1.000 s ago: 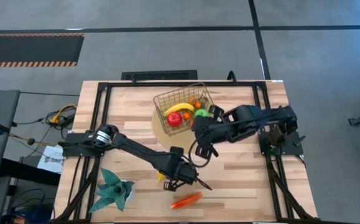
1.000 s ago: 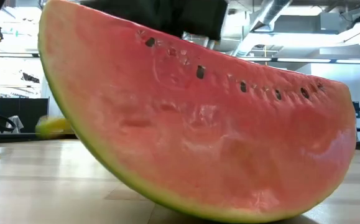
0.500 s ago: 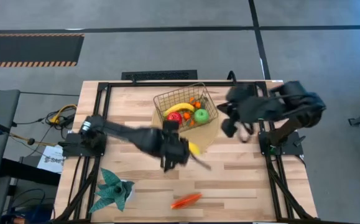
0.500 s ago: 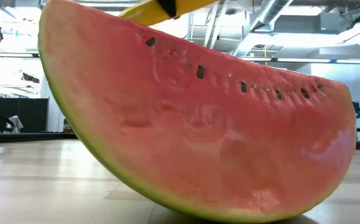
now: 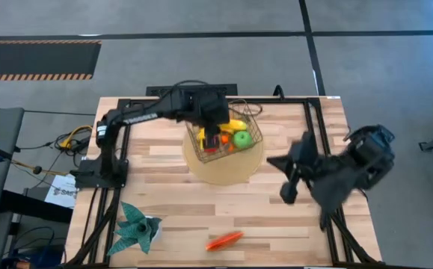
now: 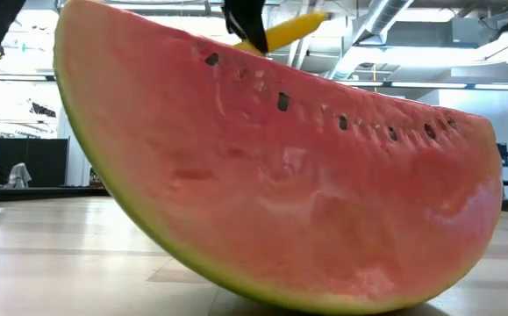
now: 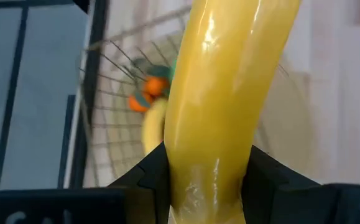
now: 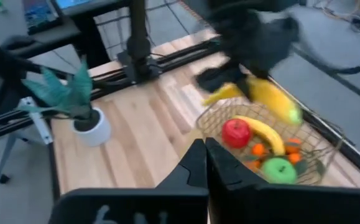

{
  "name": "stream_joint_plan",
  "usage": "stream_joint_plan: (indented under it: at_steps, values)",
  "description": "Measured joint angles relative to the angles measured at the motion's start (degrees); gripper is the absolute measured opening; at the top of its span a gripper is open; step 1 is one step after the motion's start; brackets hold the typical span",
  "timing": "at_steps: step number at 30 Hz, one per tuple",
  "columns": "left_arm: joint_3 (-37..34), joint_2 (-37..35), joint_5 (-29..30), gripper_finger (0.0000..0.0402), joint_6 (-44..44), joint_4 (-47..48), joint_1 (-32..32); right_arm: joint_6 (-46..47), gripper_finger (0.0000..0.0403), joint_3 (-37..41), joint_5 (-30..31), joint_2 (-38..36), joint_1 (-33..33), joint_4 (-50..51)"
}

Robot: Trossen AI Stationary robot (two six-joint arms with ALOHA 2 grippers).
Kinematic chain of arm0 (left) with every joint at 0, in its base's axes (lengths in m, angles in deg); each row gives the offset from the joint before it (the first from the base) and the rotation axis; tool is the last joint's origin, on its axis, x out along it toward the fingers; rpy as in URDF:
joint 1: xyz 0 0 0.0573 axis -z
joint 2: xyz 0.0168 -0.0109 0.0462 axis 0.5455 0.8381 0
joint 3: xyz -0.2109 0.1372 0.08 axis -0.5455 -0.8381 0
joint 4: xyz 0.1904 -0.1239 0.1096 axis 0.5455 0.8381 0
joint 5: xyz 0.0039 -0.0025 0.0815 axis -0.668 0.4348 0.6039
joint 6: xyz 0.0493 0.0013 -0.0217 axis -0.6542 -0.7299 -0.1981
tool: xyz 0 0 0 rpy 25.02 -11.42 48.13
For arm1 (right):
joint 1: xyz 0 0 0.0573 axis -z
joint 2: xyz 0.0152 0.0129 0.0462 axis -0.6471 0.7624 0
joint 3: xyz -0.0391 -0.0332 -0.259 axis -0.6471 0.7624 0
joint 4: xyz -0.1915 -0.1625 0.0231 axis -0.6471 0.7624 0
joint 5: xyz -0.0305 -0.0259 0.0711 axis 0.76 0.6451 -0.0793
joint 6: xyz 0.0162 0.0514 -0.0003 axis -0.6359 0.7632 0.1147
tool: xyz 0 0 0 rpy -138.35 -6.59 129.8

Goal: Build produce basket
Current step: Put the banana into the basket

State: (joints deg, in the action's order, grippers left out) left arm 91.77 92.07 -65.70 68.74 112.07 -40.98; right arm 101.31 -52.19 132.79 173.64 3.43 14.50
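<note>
Yellow banana [image 7: 223,93] gripped above wire basket [image 5: 223,134].

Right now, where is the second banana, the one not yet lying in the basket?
The banana is held in the left gripper, above the wire basket at the table's far middle, over the red apple and the other banana.
</note>
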Motion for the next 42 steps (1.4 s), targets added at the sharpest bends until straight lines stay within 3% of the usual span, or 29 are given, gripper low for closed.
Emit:
stream_joint_plan:
  at_steps: [7, 14, 18, 31, 42]
  values:
    - [-4.1, 0.0, -11.0, 0.0110, -9.2, -2.0, -10.1, 6.8, 0.0002, 1.1, 6.2, 1.9, -8.8, 0.0]
    - [-10.4, 0.1, -12.6, 0.0110, -12.3, -3.8, -16.2, 12.0, 0.0002, 8.8, 14.8, -1.5, -16.1, 0.0]
    - [-13.5, 0.3, -15.1, 0.0110, -15.3, -6.2, -17.8, 14.6, 0.0001, 14.6, 16.5, -4.8, -18.6, 0.0]
    - [-15.4, 9.8, -15.2, 0.0110, -20.1, -7.9, -20.4, 21.2, 0.0001, 31.4, 16.7, -17.0, -15.5, 0.1]
    - [-15.4, 12.3, -13.7, 0.0110, -22.9, -10.2, -19.7, 23.8, 0.0001, 34.9, 13.4, -18.1, -11.6, 0.0]
